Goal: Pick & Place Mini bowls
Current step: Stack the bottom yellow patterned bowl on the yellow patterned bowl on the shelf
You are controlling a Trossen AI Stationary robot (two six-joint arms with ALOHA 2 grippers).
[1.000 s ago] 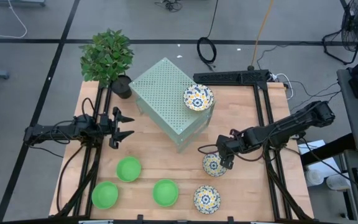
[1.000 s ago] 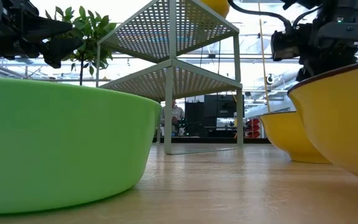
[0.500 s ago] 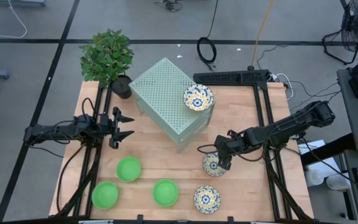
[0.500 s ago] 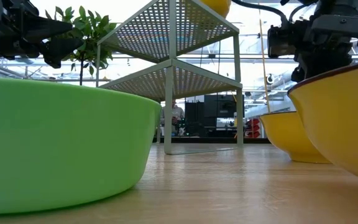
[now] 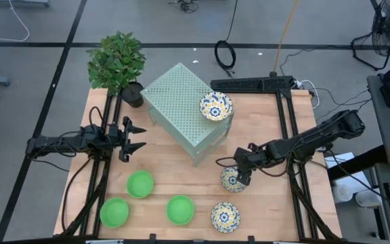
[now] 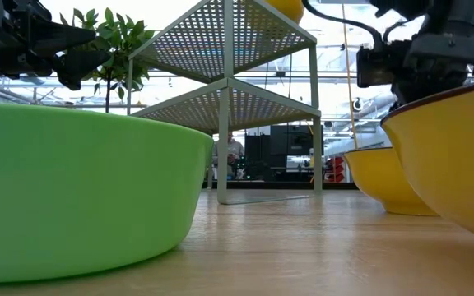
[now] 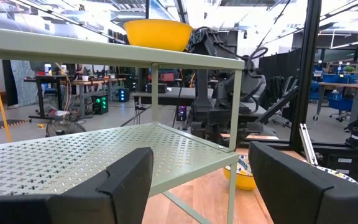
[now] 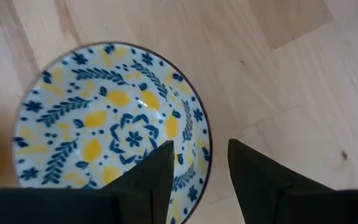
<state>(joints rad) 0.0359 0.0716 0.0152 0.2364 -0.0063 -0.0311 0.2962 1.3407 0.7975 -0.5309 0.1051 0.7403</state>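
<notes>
Wooden table point(image 5: 181, 152), right tool point(image 8: 197, 165) straddling floral bowl point(image 8: 110, 124) rim

**Bowls on and around the shelf box**

The pale green perforated metal box point(image 5: 185, 110) stands at the back middle of the wooden counter point(image 5: 168, 163), with one floral-patterned mini bowl point(image 5: 216, 106) on top. A potted leafy plant point(image 5: 118, 62) sits behind it to the left. Three plain green mini bowls point(image 5: 140, 184) lie front left; two more floral mini bowls point(image 5: 225, 216) lie front right, the right gripper point(image 5: 242, 177) over the rim of the rear one.
</notes>
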